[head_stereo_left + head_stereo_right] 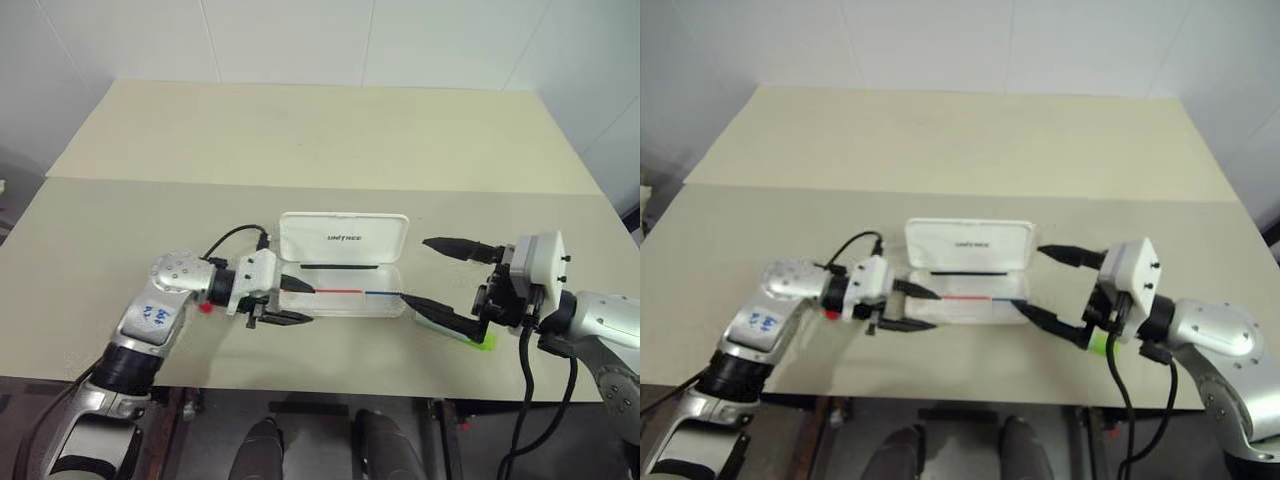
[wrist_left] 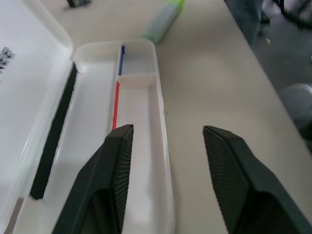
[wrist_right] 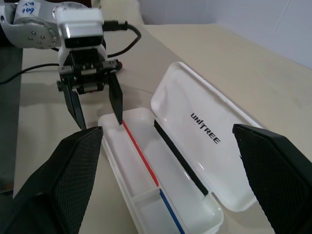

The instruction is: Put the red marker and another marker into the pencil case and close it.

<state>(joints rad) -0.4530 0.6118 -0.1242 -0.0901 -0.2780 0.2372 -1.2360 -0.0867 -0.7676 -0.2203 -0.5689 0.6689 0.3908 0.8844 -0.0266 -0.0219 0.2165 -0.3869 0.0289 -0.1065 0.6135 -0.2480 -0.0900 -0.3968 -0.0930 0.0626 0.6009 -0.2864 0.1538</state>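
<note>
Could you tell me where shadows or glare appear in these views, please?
Left eye view: even light on the table, no hard shadows. Left wrist view: soft shade inside the case beside the left tool. Right wrist view: no glare on the lid; its lettering is legible.

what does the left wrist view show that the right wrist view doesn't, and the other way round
Left wrist view adds: the green highlighter, lying on the table past the pencil case. Right wrist view adds: the open right gripper and the black cable on the left arm. Both: the case lying open with its red-and-blue line, and the open, empty left gripper.
</note>
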